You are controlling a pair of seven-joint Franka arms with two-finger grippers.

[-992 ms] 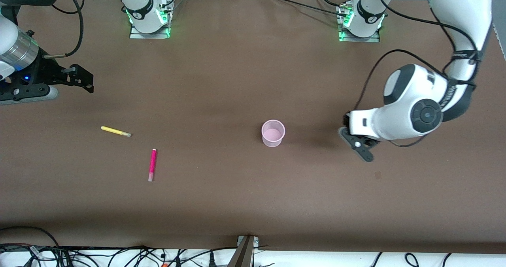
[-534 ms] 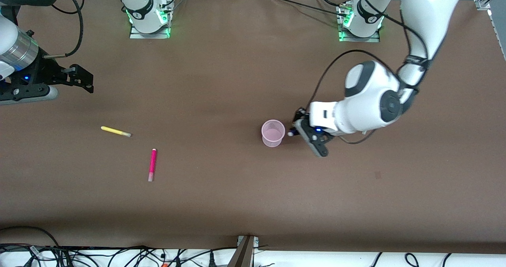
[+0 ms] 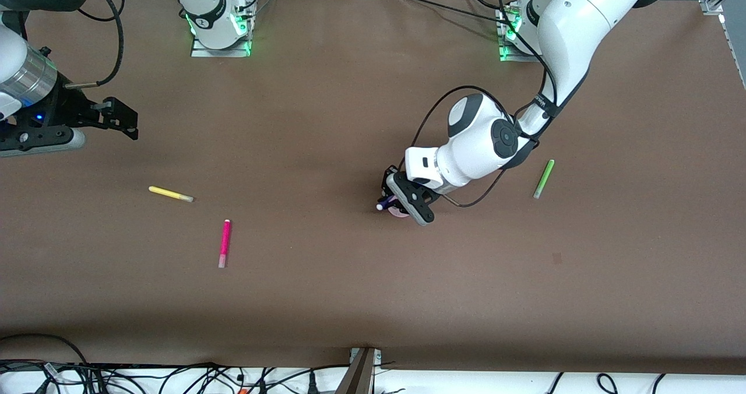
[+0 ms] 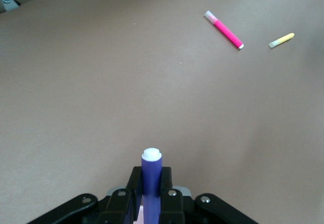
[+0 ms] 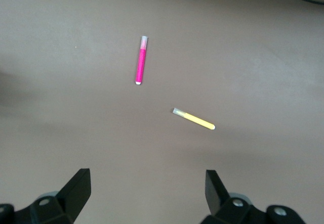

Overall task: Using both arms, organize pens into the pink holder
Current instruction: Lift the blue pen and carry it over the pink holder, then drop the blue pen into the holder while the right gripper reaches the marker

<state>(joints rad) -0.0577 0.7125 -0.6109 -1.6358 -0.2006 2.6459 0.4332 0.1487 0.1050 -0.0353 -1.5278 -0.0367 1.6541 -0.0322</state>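
My left gripper (image 3: pixel 391 201) hangs over the pink holder (image 3: pixel 398 213) and is shut on the dark purple pen (image 4: pixel 151 176), whose white end (image 3: pixel 380 206) pokes out past the fingers. The gripper hides nearly all of the holder; only a pink sliver shows. The light green pen (image 3: pixel 543 179) lies on the table toward the left arm's end. The yellow pen (image 3: pixel 170 194) and the magenta pen (image 3: pixel 224 243) lie toward the right arm's end, the magenta one nearer the front camera. My right gripper (image 5: pixel 147 193) waits open and empty above that end of the table.
The brown table (image 3: pixel 326 289) has bare surface all round the holder. Both arm bases (image 3: pixel 220 24) stand along the edge farthest from the front camera. Cables (image 3: pixel 175 376) hang below the near edge.
The left arm has swung from its own end of the table to above the holder, carrying the purple pen. The green pen has come into view. The right arm has not moved.
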